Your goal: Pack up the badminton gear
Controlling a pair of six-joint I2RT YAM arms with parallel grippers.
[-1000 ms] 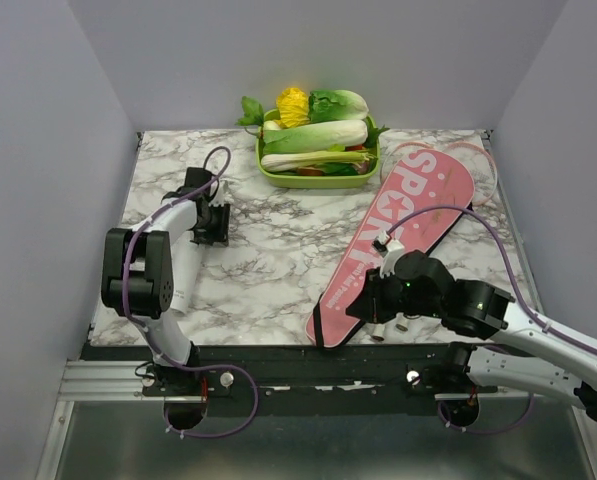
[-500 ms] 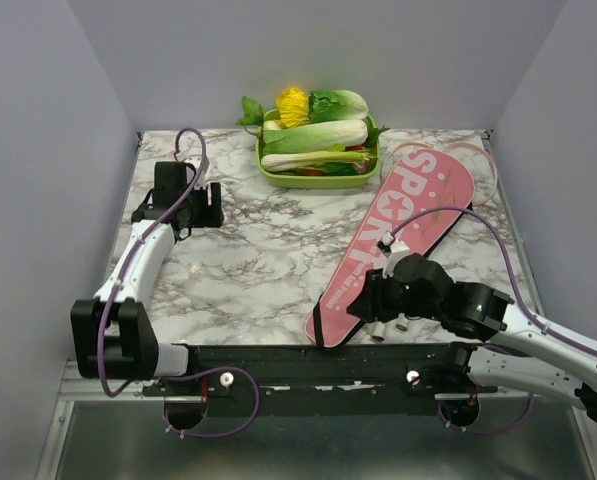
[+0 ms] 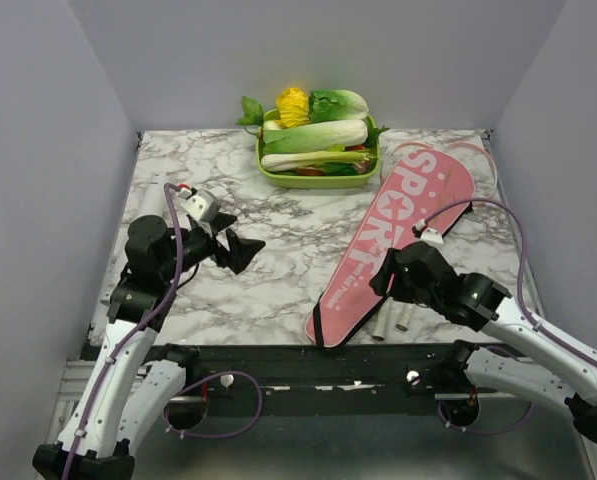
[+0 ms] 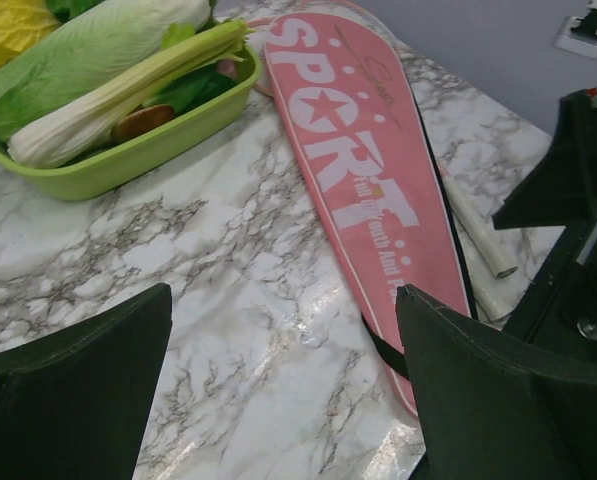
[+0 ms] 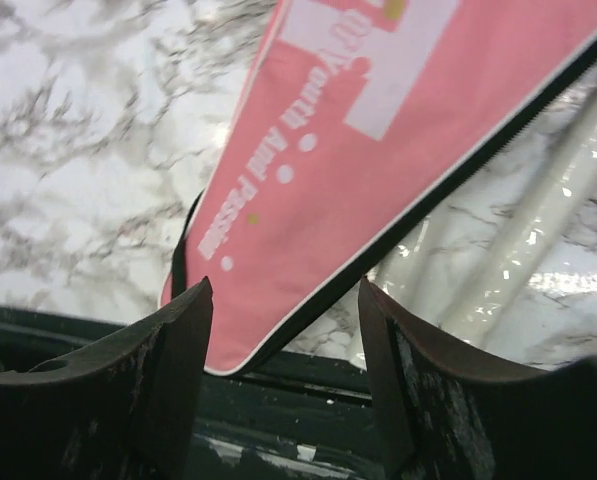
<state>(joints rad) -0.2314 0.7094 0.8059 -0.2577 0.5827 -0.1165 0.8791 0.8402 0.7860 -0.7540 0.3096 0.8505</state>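
The pink cover bag (image 3: 410, 228) with white "SPORT" lettering lies slantwise on the right half of the table, its narrow end near the front edge. It also shows in the left wrist view (image 4: 363, 165) and the right wrist view (image 5: 378, 120). Two pale racket handles (image 3: 390, 322) stick out beside its black-trimmed narrow end, seen too in the wrist views (image 4: 475, 228) (image 5: 523, 225). A separate white tube shows beside my left gripper, on the left side of the table. My right gripper (image 3: 383, 278) (image 5: 283, 290) is open and empty above the bag's narrow end. My left gripper (image 3: 246, 250) (image 4: 281, 300) is open and empty over bare marble, left of the bag.
A green tray (image 3: 318, 181) (image 4: 128, 165) of vegetables stands at the back centre, next to the bag's wide end. A thin pink strap loop (image 3: 483, 160) lies by the bag's far end. The black front rail (image 3: 308, 355) runs just below the bag's narrow end.
My left arm has swung from the far left of the table toward the middle, its gripper now facing the bag. My right gripper has drawn back and down a little from the bag's narrow end.
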